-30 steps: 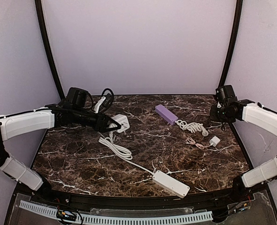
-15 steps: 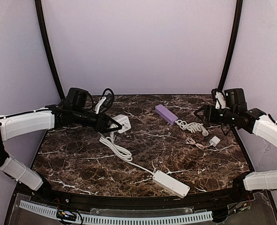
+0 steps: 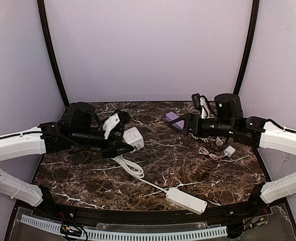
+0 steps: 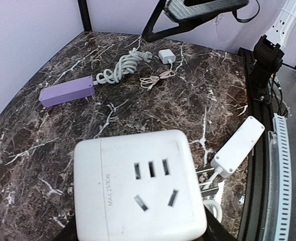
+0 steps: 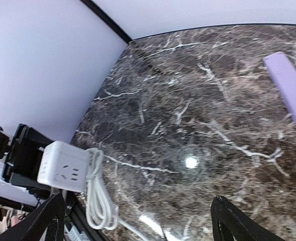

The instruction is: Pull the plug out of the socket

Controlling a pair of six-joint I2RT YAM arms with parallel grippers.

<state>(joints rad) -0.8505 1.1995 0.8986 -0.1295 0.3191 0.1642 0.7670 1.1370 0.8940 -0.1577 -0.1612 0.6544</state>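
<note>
- Top view: the left gripper (image 3: 125,142) pinches the socket (image 3: 133,137), a white cube, over the left rear part of the marble table (image 3: 88,175).
- A thick white cord (image 3: 130,165) runs from under the cube's near side, loops, and ends at the power strip (image 3: 186,200) by the near edge.
- The right gripper (image 3: 182,125) reaches in from the right with its fingers spread, holding nothing. It is apart from the cube, with bare table between them, and just in front of a purple block (image 3: 172,118).
- A small white charger (image 3: 230,150) lies just in front of the right arm.
- Left wrist view: the socket fills the lower frame, its outlet face turned to the camera.
- The plug (image 4: 208,183) sits at the cube's right side. It is blurred, so how deep it is seated cannot be told.
- The right gripper hangs at the top of this view, well beyond the cube.
- Right wrist view: two dark fingers (image 5: 50,216) stand wide apart at the bottom corners.
- The socket is far off at the left edge, against the left gripper's black body, with the cord looped beside it.
</note>
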